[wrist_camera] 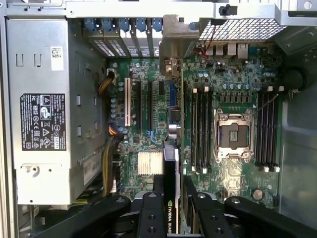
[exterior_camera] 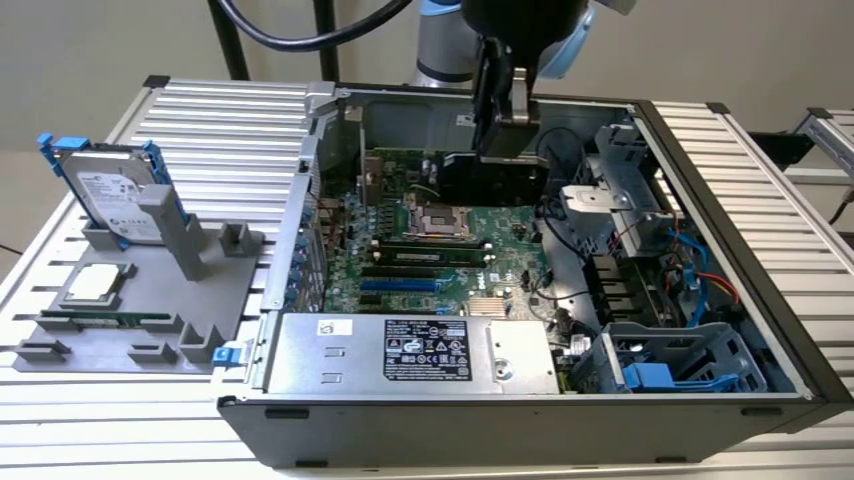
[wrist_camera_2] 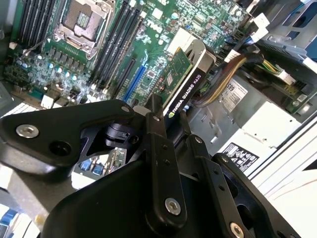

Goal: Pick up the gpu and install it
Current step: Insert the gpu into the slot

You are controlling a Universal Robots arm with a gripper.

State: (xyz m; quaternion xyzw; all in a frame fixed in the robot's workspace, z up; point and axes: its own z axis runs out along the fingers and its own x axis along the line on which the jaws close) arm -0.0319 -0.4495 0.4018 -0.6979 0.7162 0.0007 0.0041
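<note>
The gpu (exterior_camera: 491, 182) hangs on edge inside the open computer case (exterior_camera: 747, 230), a little above the green motherboard (exterior_camera: 427, 250), with its black cooler facing the camera in the exterior view. My gripper (exterior_camera: 505, 112) is shut on its upper edge. In the first wrist view the gpu (wrist_camera: 171, 171) shows as a thin edge-on card between the two black fingers (wrist_camera: 151, 215), over the expansion slots (wrist_camera: 148, 106) and beside the memory slots (wrist_camera: 198, 129). In the second wrist view the gpu (wrist_camera_2: 187, 79) shows its green board and black labelled edge, tilted above the slots (wrist_camera_2: 132, 82).
A power supply (exterior_camera: 414, 350) sits at the case's front, and a drive cage (exterior_camera: 667, 375) and cables (exterior_camera: 694, 260) lie at the exterior view's right. On the grey fixture (exterior_camera: 134, 330) outside stand a hard drive with blue rails (exterior_camera: 114, 195), a processor (exterior_camera: 94, 283) and a memory stick (exterior_camera: 107, 320).
</note>
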